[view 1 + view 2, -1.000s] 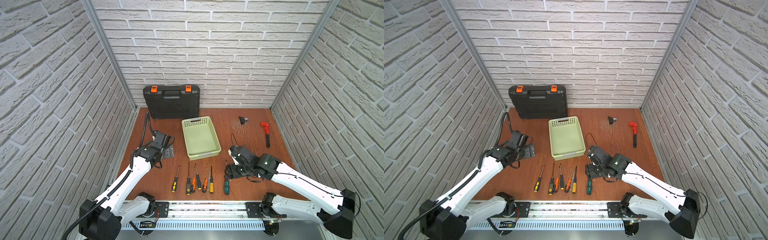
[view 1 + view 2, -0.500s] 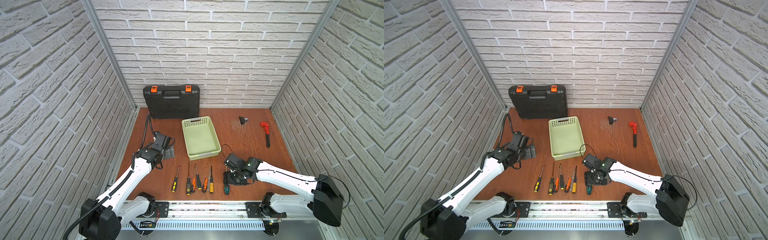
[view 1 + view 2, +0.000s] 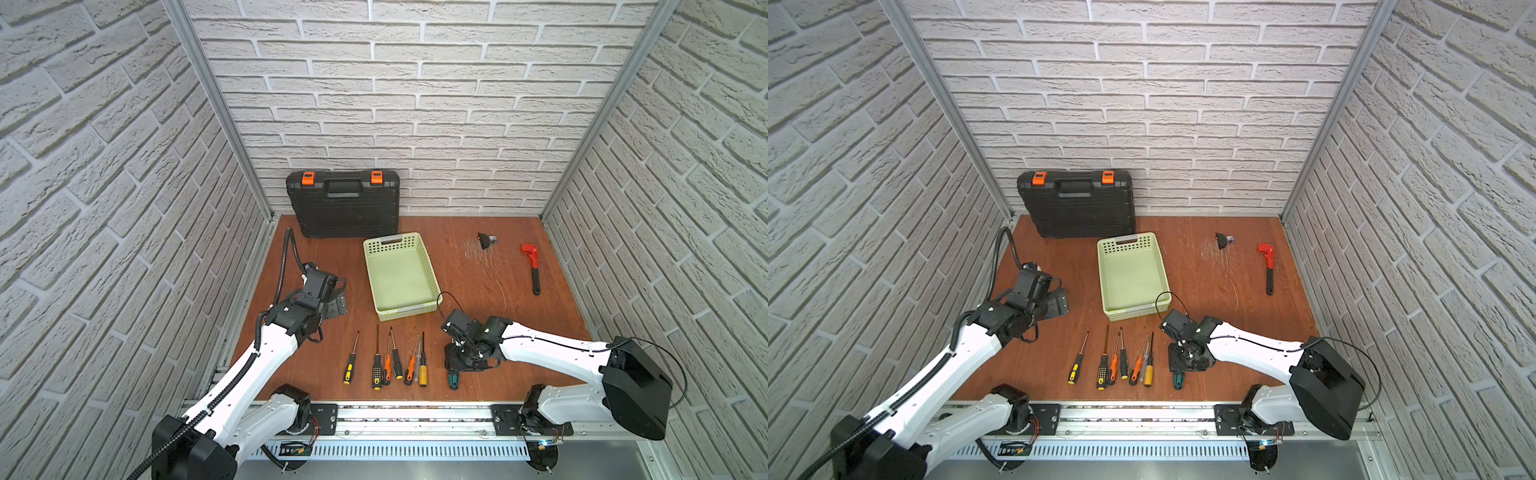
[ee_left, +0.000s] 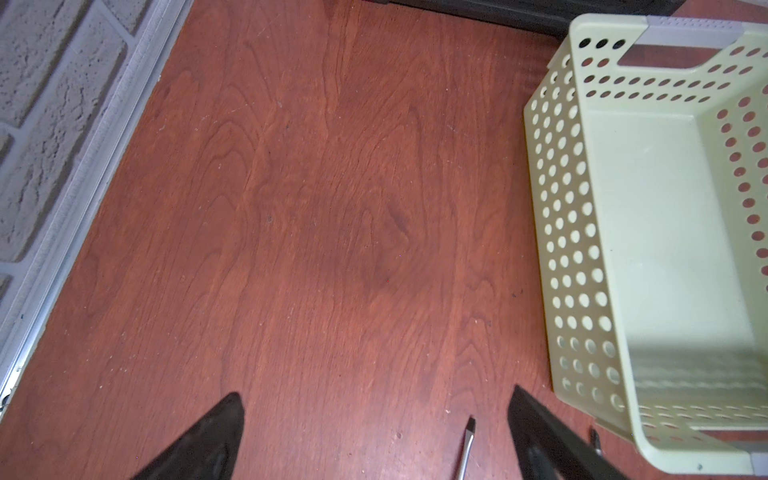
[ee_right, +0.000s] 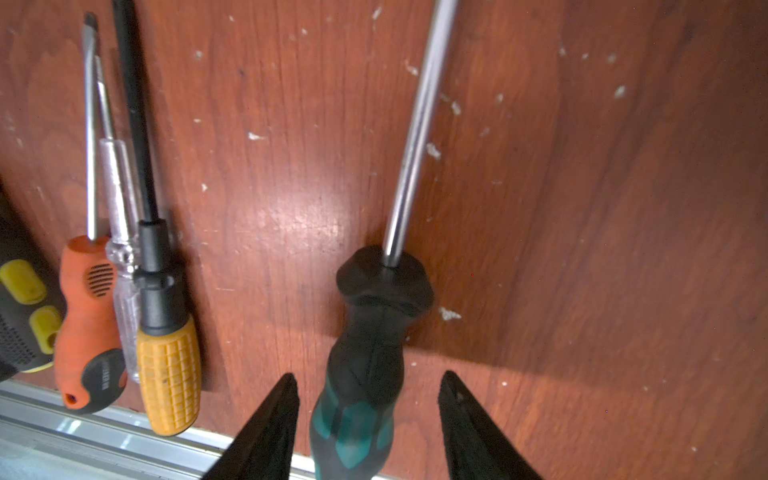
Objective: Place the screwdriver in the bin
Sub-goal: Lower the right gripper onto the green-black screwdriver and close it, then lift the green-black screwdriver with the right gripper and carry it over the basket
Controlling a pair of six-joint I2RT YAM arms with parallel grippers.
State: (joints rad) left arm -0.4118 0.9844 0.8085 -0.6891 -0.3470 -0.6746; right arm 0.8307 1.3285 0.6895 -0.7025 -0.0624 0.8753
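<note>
The screwdriver, with a teal and black handle and a bare steel shaft, lies flat on the wooden table at the right end of the tool row. My right gripper is low over it, open, one finger on each side of the handle with a gap at both sides. The bin, pale green and perforated, stands empty behind the row. My left gripper hangs open and holds nothing, left of the bin.
Several other screwdrivers lie side by side left of the teal one, near the front rail. A black tool case leans on the back wall. A red wrench and a small black part lie at the back right.
My right gripper has come down and forward over the teal screwdriver, and its jaws have narrowed around the handle. The left arm has barely moved.
</note>
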